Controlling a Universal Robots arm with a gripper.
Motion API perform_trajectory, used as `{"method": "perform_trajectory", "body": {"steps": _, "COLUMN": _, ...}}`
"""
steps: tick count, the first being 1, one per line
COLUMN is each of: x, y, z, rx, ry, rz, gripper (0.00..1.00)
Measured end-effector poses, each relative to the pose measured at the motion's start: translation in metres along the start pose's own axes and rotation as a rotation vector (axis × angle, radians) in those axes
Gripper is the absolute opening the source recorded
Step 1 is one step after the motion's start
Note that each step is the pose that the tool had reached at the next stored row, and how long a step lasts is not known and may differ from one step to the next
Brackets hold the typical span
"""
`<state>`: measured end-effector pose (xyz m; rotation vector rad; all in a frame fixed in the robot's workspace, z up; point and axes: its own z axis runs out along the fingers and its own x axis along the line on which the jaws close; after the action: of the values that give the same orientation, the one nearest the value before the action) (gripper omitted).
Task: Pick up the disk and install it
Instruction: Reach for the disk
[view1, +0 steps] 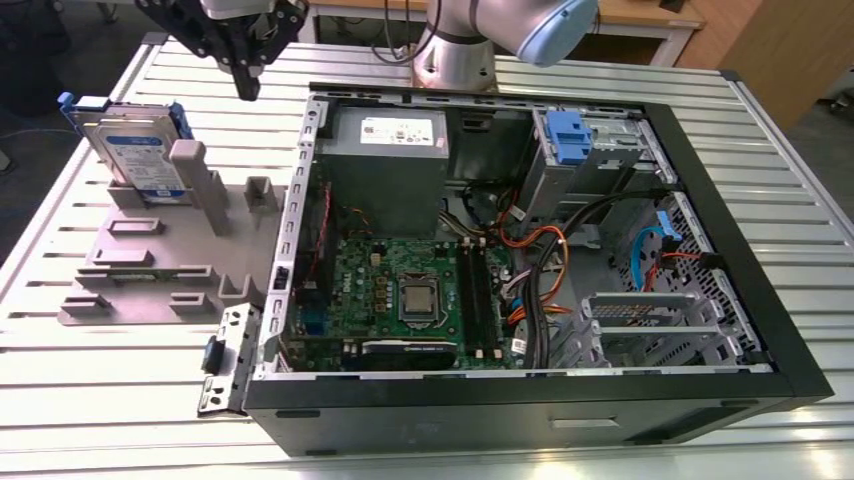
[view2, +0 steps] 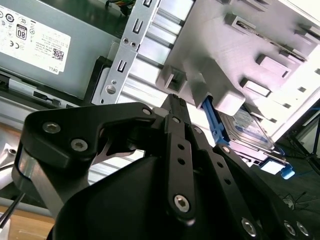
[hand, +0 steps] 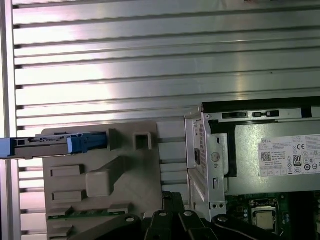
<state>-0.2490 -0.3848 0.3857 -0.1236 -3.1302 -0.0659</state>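
1. Disk (view1: 134, 152) first: it stands on edge in the grey stand (view1: 147, 265) at the exterior view's left, out on the table (view1: 80, 400) and well outside the computer case (view1: 534, 395). So it's neither picked up nor installed.

2. The gripper (view1: 248, 92) hangs in the air above the table, over the strip between the stand and the far corner of the case. It looks pinched shut with nothing in it. In the second wrist view the black fingers (view2: 176, 145) run together right up to the tip.

3. The bit that matters: from the fingertips, the disk is off toward the exterior view's left and lower down. They're apart, no contact, and the stand's taller posts sit lower than the fingertips.

4. Long axis: in the first wrist view the disk (hand: 45, 146) shows as a thin strip with its blue frame (hand: 87, 142) at the end nearer the case. The top edge runs in line with the direction to the case. In the exterior view that edge goes roughly left to right, with the label facing the camera.

5. My read: any grab hinges on that thin top edge, since it's the narrow way across the disk. There's only one arm, so no question about which is closer.
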Motion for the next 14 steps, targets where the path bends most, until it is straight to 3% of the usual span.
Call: {"method": "perform_trajectory", "body": {"steps": 14, "x": 0.0061, "y": -0.0005, "z": 0.0004, "rx": -0.0001, "ry": 0.0, "rz": 0.0, "gripper": 0.11}}
